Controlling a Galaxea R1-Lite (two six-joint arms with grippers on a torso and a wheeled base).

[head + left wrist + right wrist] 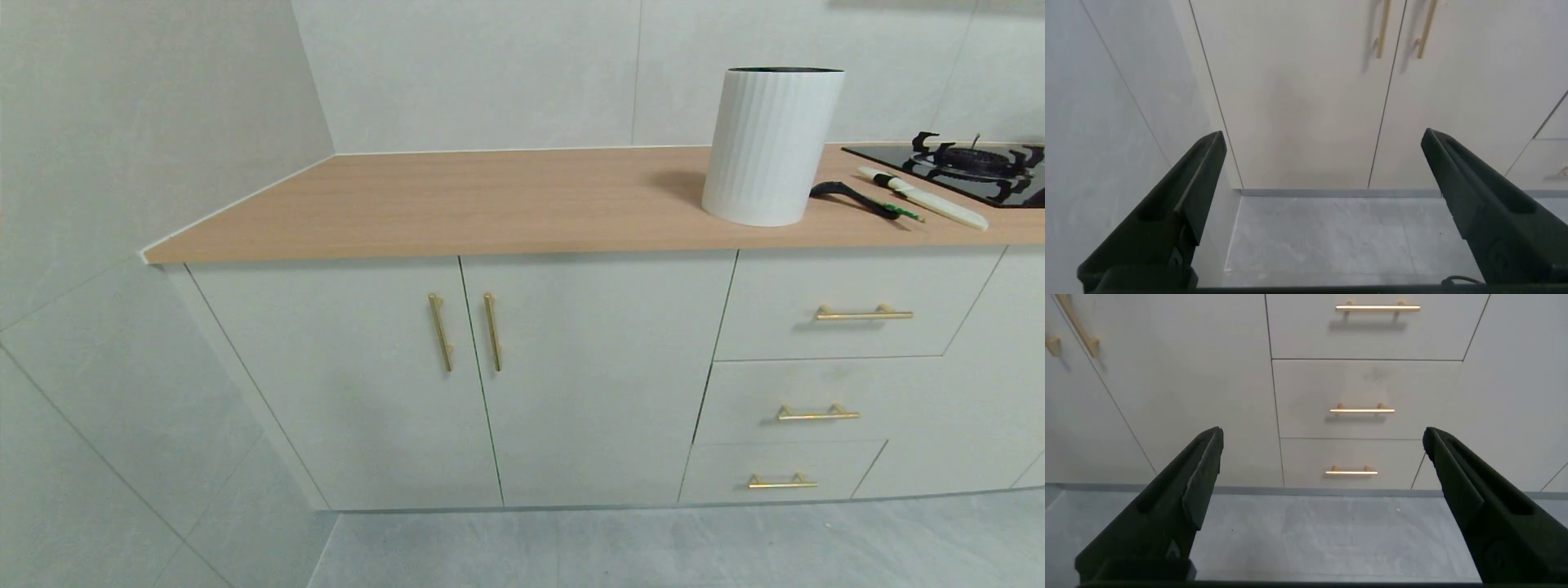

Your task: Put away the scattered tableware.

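At the upper right of the head view, on the wooden countertop [457, 200], stands a white ribbed holder [771, 147]; just right of its base lie a black utensil [853, 196] and a pale utensil [927, 198], close together and near the edge of the gas hob [971, 167]; both have their long axes running from upper left to lower right of the frame, roughly parallel; below the counter are two cabinet doors [359, 384] at centre and a stack of drawers [849, 306] at right, all with brass handles.

Ahead of the left wrist camera, the left gripper [1321, 139] is released, its fingers spread wide with nothing between them; beyond it are the cabinet doors and grey floor [1331, 237].

Ahead of the right wrist camera, the right gripper [1321, 433] is likewise spread wide and holds nothing; it faces the drawer fronts, low and near the floor.

Judging from this, the tableware lies above both claws and off to the robot's right, so the right arm is the nearer; it would have to rise to counter height and close across a utensil's short width, with the holder the likely place to put it.
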